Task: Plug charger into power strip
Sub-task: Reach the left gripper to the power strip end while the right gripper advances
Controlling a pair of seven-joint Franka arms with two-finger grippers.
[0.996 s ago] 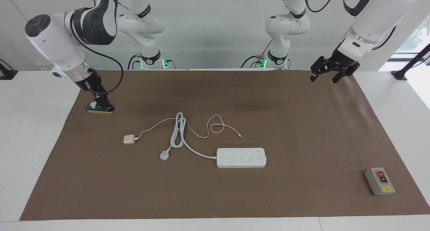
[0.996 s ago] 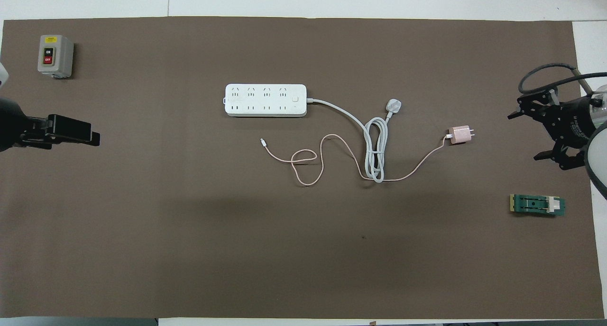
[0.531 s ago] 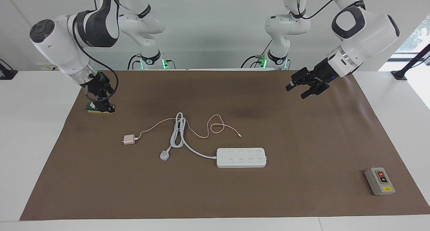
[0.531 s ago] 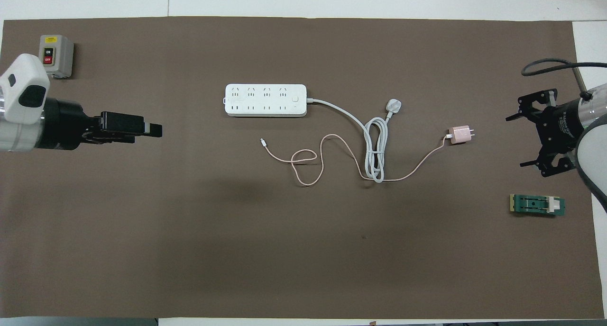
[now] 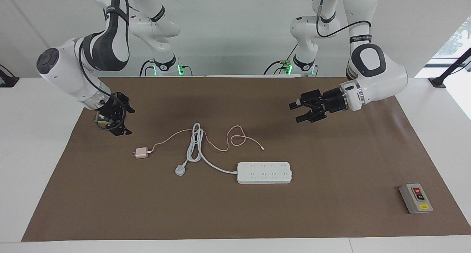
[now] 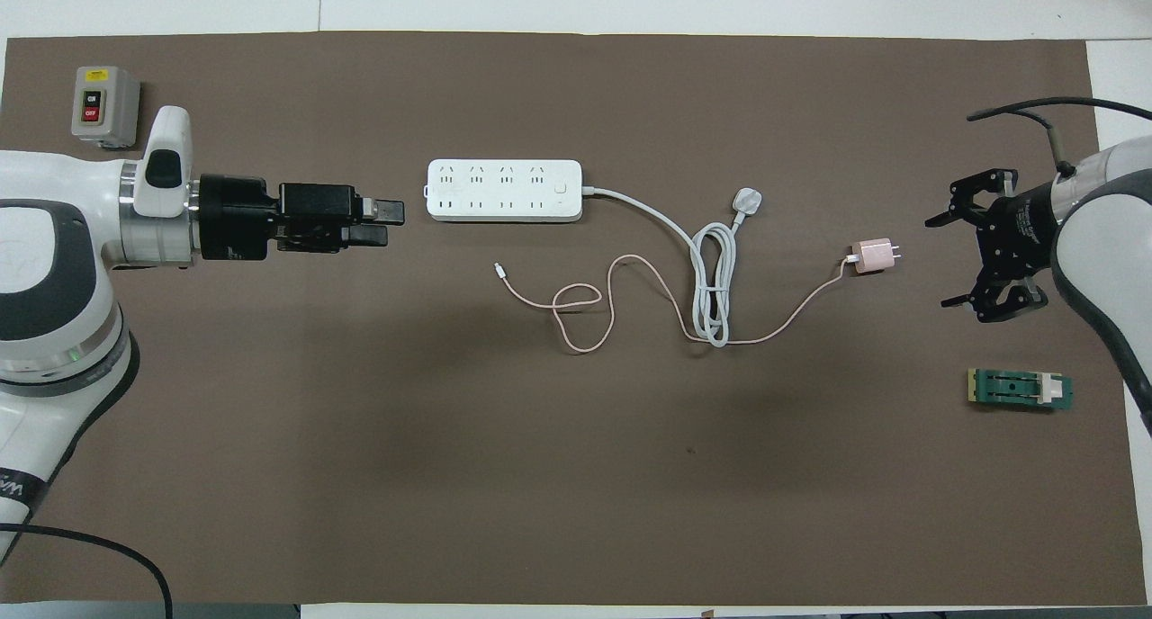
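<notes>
A brown mat (image 5: 331,164) covers the white table (image 5: 36,142) in front of my two Franka arms. The power strip (image 5: 264,172) lies flat near the mat's middle, sockets up; its thick white cord (image 5: 197,142) loops toward the robots and ends in a white three-pin plug (image 5: 180,170) lying on the mat. The charger (image 5: 141,153), a pale pink cube, rests on the mat toward the right arm's end, well apart from the strip, prongs pointing away from it. Its thin pink cable (image 5: 228,139) passes across the white loop and curls between the strip and the robots. I see the right gripper (image 5: 121,118) raised over the mat near the charger, jaws spread and empty; a green block (image 6: 1020,390) lies just beside it. The left gripper (image 5: 300,111) hangs over bare mat, pointing toward the strip's end, fingers apart, holding nothing. A grey switch box (image 5: 415,198) sits at the left arm's end.
</notes>
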